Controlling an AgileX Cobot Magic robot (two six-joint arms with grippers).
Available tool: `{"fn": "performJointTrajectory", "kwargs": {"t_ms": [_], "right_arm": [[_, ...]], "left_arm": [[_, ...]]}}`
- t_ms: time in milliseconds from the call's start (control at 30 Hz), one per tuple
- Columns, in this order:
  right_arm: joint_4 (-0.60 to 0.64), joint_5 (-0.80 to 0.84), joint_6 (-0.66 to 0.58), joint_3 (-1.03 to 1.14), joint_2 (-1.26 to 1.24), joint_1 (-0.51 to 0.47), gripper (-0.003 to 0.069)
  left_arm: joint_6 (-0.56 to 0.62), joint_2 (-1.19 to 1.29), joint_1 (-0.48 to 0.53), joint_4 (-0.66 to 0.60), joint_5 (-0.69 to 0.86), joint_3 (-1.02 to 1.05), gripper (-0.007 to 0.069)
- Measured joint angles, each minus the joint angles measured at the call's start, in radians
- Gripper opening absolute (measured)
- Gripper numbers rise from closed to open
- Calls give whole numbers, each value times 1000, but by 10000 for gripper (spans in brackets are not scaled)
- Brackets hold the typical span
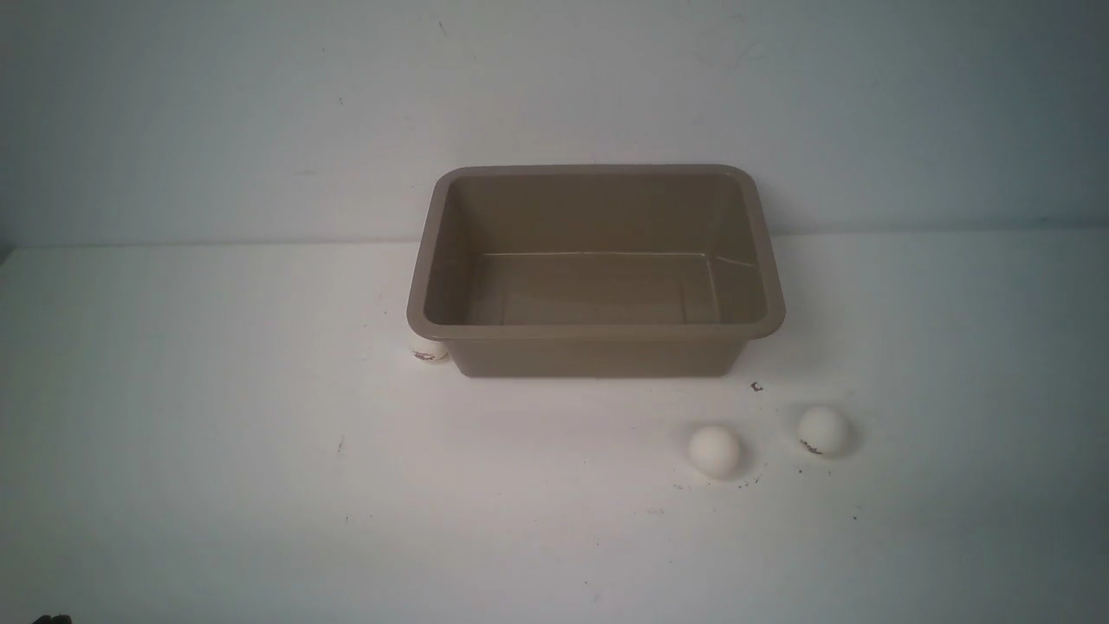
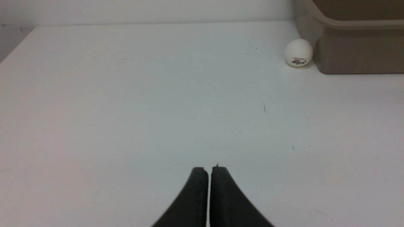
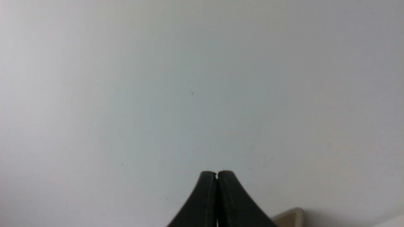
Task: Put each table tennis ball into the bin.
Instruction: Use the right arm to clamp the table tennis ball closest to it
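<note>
Your left fingers are together, holding nothing. The logo ball sits upper right in their wrist view, just beside a corner of the bin. The plain ball and marked ball, lower right of the front view, probably suit the right fingers, also together.

Quick headcount: three balls, one bin, one table, two grippers.

So that's three small white matte table tennis balls: the corner ball, the plain ball and the right-hand ball, with dark print showing on two of them. Add one rectangular taupe-brown plastic bin, one flat white table, and two black grippers, the left gripper and the right gripper.
</note>
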Motion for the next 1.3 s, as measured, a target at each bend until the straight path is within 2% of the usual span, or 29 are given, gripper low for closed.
{"fn": "performJointTrajectory", "kwargs": {"t_ms": [200,367,467,500,567,600,633,700,767,800,833,933,967,1000,1067,1133,1167,1200,1267,1300], "right_arm": [[-2,-7,3,0,0,0,-16],[-2,-7,3,0,0,0,-16],[-1,-17,3,0,0,0,-16],[-1,-20,3,0,0,0,-16],[-1,-19,3,0,0,0,-16],[-1,-19,3,0,0,0,-16],[-1,-15,3,0,0,0,-16],[-1,-8,9,0,0,0,-16],[-3,-7,19,0,0,0,-16],[-11,-13,25,0,0,0,-16],[-21,-16,29,0,0,0,-16],[-109,-33,44,0,0,0,-16],[-155,-36,60,-1,0,0,-16],[-267,-26,113,-16,0,0,-16],[-438,-3,214,-79,4,0,-16],[-683,16,383,-202,33,0,-16],[-683,16,399,-213,33,0,-16],[-922,17,560,-319,81,0,-16],[-1107,-1,706,-401,127,0,-16],[-1275,-44,841,-481,172,0,-16]], "left_arm": [[35,0,0,33,0,0,-4],[-8,0,0,-134,-5,0,-4],[-22,0,0,-350,-44,1,-4],[-25,0,0,-473,-53,1,-4],[-24,0,0,-627,-56,1,-4],[-23,0,0,-642,-56,1,-4],[-6,0,0,-759,-63,1,-4],[18,0,0,-899,-79,1,-4],[25,0,0,-984,-94,1,-4],[30,0,0,-1101,-114,1,-4],[34,0,0,-1155,-121,1,-4],[41,0,0,-1281,-139,1,-4],[43,0,0,-1335,-154,1,-4],[51,0,0,-1414,-182,1,-4],[78,0,0,-1476,-204,1,-4],[169,0,0,-1524,-213,1,-4],[169,0,0,-1524,-213,1,-4],[274,0,0,-1536,-211,-5,-4],[374,0,0,-1538,-199,-23,-4],[463,0,0,-1539,-189,-52,-4]]}}
